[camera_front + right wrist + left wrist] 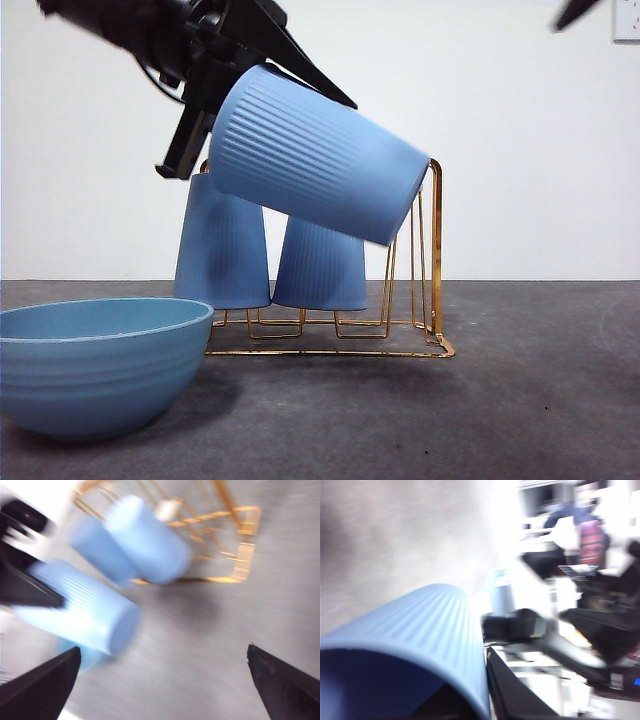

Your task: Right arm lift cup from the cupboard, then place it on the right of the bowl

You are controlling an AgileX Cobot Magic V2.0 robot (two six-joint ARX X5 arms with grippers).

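Closest to the camera is the bowl point(100, 365), sitting on the table point(520, 400) in front of the cupboard point(436, 260), off toward the cupboard's left end in the front view. Just behind and above the bowl, the cup point(315, 155) is up in the air, clear of the cupboard's prongs and tipped almost onto its side in front of the top bar. Heads up: it's the left tool point(225, 95) that's clamped on the cup's open rim end, not the right one. The lower left of the left wrist view is filled by that cup. The right tool point(162, 650) hangs above the table beside the cupboard, jaws spread wide with nothing between them. Further back, two more cups point(222, 245) stand upside down on the cupboard, side by side.
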